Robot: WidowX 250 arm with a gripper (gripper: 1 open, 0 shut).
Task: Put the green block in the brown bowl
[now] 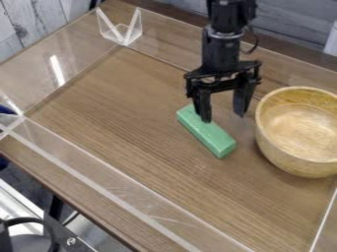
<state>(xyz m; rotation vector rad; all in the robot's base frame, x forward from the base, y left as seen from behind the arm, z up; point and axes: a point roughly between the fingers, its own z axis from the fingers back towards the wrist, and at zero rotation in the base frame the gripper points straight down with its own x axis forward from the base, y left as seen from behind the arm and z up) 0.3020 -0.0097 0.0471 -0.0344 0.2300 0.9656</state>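
Just left of the brown bowl (298,128), the green block (207,131) lies flat on the table (105,118), nowhere near inside yet. Gripper (219,99) hangs right over the block's far end, fingers spread wide, holding nothing. Looks like the reach-and-grab step; next it needs to drop down around the block and pinch.

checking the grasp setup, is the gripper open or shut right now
Open. The gripper has its two dark fingers spread apart, with wood showing between them, above the far end of the green block.
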